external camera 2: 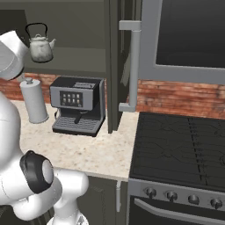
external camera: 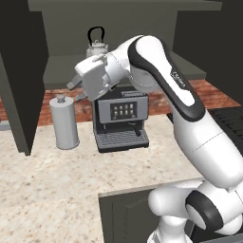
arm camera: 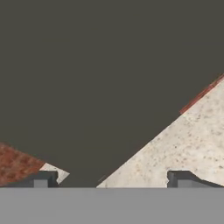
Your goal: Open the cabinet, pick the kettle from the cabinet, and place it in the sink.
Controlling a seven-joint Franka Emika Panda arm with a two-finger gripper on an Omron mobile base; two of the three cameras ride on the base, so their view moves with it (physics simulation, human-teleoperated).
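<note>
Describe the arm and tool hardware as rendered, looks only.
Glossy white segmented arm with rounded shells, dark grey-black bands at the joints and a small dark script marking on the upper link. White boxy hand carrying the tool, whose two small dark grey square-ended fingertips show in the hand view. No cables visible.

We see both cabinet [external camera: 21, 80] doors swung wide, shelf front open, kettle [external camera: 97, 46] alone above the coffee machine [external camera: 121, 118].

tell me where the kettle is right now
The kettle stands on the open cabinet's shelf, above the coffee machine and right of the tall grey canister; the right base view shows it upper left.
</note>
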